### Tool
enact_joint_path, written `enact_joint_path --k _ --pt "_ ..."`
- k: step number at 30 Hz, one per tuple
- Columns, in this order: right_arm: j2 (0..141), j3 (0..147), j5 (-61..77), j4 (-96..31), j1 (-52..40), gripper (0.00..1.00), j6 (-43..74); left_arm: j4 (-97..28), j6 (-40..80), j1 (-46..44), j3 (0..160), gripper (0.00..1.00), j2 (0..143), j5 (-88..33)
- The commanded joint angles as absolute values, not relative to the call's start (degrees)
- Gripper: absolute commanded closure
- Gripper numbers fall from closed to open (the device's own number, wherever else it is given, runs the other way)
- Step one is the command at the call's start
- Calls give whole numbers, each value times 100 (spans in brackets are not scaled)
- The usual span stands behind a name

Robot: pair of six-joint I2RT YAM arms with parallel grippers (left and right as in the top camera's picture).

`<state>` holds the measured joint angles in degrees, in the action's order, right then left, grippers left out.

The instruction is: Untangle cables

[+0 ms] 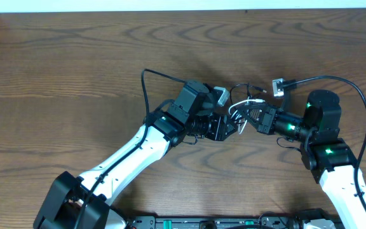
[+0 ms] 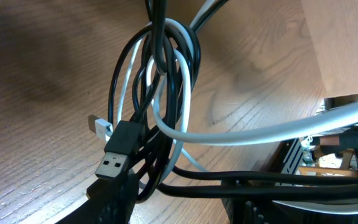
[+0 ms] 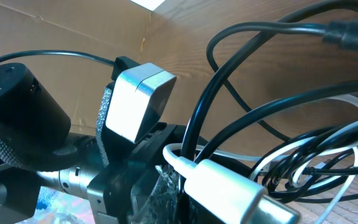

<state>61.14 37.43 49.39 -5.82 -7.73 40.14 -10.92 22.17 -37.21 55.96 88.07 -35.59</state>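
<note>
The cables are a knot of thin black cords and one white cord, hanging between my two grippers at mid-table. In the left wrist view the cable loops hang down past a black USB plug and a small white plug. My left gripper has its fingers apart, with the loops hooked between them. My right gripper is shut on black cords, with a large white plug lying across its jaws.
A small grey camera block sits on the right arm's wrist, on a thick black arm wire. The left arm's white camera box sits close in front of the right gripper. A cardboard wall stands behind.
</note>
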Motion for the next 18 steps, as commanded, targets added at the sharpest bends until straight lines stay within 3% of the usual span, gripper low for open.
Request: enact_joint_path --k 1,10,18 --pt "6114 3765 5201 -582 -760 99 4066 -1155 2126 -3562 5634 51 8761 -3406" --pt "6114 3765 5203 -622 -762 99 4066 -1538 2126 -2829 5634 46 8604 -4040" --pt "6114 3765 5212 -626 -762 99 4071 -1315 2322 -2978 5631 46 8606 -4397"
